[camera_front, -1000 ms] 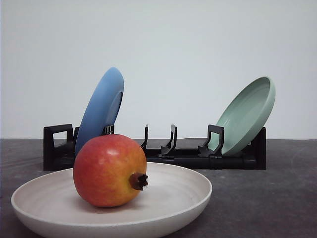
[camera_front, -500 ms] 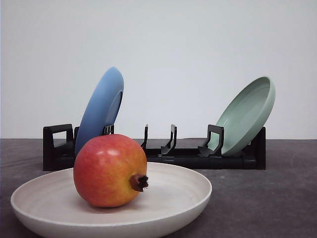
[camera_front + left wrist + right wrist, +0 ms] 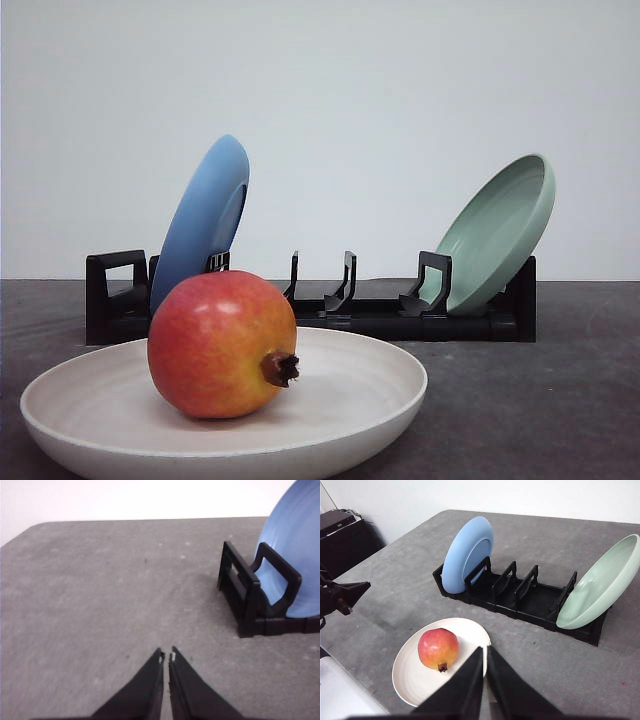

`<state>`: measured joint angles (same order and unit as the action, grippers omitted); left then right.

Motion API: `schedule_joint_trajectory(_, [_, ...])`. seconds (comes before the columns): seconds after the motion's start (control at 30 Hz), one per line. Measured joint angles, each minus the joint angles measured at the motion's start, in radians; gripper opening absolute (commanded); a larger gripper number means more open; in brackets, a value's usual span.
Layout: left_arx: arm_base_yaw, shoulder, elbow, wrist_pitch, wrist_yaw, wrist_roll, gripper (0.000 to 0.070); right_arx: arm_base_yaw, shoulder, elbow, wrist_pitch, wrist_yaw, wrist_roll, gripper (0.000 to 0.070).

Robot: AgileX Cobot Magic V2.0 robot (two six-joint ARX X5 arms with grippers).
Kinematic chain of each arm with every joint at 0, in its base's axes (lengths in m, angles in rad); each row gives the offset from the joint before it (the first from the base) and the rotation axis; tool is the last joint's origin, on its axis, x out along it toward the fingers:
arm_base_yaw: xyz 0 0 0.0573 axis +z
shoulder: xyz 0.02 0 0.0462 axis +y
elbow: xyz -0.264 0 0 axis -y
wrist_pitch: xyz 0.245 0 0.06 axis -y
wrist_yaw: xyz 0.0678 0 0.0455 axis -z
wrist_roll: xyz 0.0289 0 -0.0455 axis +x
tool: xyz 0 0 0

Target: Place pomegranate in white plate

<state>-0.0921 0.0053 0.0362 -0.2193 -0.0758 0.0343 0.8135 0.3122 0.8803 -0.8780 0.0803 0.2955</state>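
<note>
Looking forward over the table (image 3: 560, 400), I find the pomegranate (image 3: 221, 344) seated inside the white plate (image 3: 360, 385), about at its middle, crown nub sideways, with the blue plate (image 3: 203, 222) and green plate (image 3: 500, 232) leaning in the black rack (image 3: 330, 305) behind. My left wrist camera shows the left tool (image 3: 166, 656) with tips together on nothing, over bare table beside the rack's end. My right wrist camera shows the right tool (image 3: 484, 651) likewise pressed together and empty above the plate's near rim; I judge placement complete, the residual risk being a low retreat clipping that rim and rolling the round fruit out.
</note>
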Motion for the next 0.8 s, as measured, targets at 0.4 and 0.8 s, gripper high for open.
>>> schedule_joint_trajectory(0.4, [0.0,0.0,-0.012,0.031,0.051,0.056,0.0,0.0,0.0,0.0,0.0,0.0,0.0,0.0004])
schedule_joint_trajectory(0.8, [0.003,0.0,-0.013,0.035,0.001,0.051,0.0,0.0,0.0,0.0,0.0,0.0,0.0,0.0004])
